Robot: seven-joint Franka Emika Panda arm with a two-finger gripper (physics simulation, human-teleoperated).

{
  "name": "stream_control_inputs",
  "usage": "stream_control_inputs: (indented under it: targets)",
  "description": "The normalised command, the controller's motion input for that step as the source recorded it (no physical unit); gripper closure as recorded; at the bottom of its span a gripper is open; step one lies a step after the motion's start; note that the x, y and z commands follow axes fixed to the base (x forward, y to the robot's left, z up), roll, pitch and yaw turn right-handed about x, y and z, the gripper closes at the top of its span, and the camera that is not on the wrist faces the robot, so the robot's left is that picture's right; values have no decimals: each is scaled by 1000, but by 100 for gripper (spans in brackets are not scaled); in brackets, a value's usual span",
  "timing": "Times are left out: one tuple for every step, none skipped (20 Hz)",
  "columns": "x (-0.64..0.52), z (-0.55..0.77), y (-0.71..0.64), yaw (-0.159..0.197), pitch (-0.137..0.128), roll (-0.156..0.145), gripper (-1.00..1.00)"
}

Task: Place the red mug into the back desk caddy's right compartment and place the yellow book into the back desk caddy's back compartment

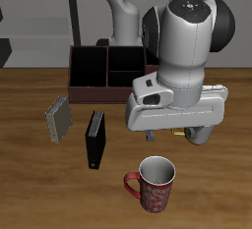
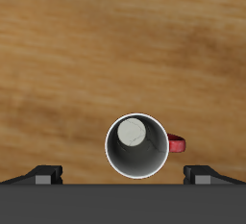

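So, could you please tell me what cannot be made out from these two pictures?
- End effector: in the exterior view the arm's body hides part of its fingers; the wrist view's edge cuts them, but they are clearly open.
- Back desk caddy: in the exterior view the arm covers its far end.
- Red mug: the wrist view shows only rim, inside and handle.
- Yellow book: cover too small to read.

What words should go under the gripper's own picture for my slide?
Looking straight down into the upright red mug on the wooden table, framed between the open gripper's fingertips.
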Motion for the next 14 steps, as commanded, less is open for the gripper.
stream_control_inputs:
  targets:
    - [-26, -139, 148, -11, -10, -24, -100]
    - [-174, -104, 185, 0, -49, 20, -100]
    - [-161, -424, 571, -66, -128, -47, -100]
    - [-55, 7, -26, 0, 0, 0, -100]
    - [-30, -607, 618, -35, -11, -29, -100]
    - [-97, -172, 27, -28, 24, -25, -100]
    - [-76, -201, 286, 17, 18, 34, -100]
    - [-12, -144, 135, -33, -37, -40, -100]
    - [-23, -231, 214, 15, 41, 87, -100]
    - [69, -188, 74, -10, 9, -50, -100]
    - [-9, -299, 139, 20, 6, 5, -100]
    - [34, -197, -18, -10, -55, -7, -100]
    - [151, -405, -5, -34, 83, -48, -100]
    - [-45, 5, -36, 0, 0, 0, -100]
